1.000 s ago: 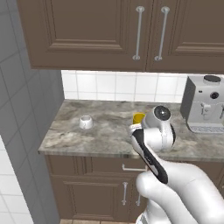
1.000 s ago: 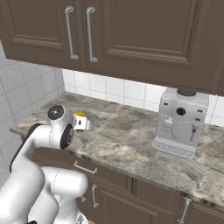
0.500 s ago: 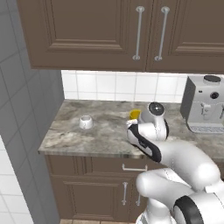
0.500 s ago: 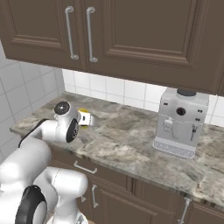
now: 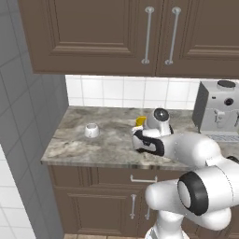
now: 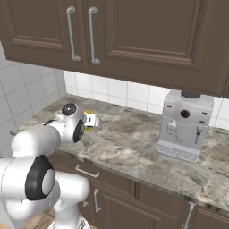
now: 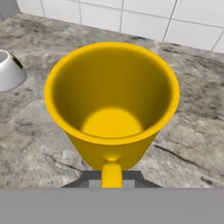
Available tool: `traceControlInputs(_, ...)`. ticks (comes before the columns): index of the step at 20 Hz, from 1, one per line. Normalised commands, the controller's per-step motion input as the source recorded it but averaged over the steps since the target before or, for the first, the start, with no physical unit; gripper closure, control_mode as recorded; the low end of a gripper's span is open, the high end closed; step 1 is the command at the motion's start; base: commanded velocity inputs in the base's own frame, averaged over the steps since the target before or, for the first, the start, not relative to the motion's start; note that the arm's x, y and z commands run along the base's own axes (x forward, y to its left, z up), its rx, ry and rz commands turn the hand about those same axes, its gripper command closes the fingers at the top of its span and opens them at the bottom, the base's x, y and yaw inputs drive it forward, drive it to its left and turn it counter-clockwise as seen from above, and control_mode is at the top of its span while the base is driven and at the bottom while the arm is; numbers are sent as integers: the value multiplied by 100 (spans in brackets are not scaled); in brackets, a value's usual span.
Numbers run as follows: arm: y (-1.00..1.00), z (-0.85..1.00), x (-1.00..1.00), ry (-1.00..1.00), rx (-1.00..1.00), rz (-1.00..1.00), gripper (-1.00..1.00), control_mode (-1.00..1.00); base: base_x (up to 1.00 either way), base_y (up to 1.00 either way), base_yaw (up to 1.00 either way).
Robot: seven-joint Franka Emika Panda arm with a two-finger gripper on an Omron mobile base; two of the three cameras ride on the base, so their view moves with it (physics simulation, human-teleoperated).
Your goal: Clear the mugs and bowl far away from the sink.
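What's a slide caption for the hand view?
Gripper shut on the yellow mug by its handle, above the marble counter, white mug at left.

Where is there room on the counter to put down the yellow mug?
The marble counter is bare between the small white mug near the left end and the gripper holding the plain yellow mug. More bare room lies toward the silver coffee machine, which crowds the right.

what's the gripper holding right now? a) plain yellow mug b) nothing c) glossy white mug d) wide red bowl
a: the hand view looks straight down into the plain yellow mug, its handle at the gripper, while the small glossy white mug sits apart on the grey marbled counter, to the left.
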Motion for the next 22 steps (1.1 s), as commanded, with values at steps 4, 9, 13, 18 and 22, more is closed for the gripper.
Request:
traceControlInputs(4,0,-35,35,1,0,0,100,-100,0,0,0)
traceControlInputs(9,0,-38,31,1,0,0,100,-100,0,0,0)
traceControlInputs(13,0,-36,31,1,0,0,100,-100,0,0,0)
traceControlInputs(18,0,-36,30,0,0,0,100,-100,0,0,0)
traceControlInputs(22,0,-42,23,0,0,0,100,-100,0,0,0)
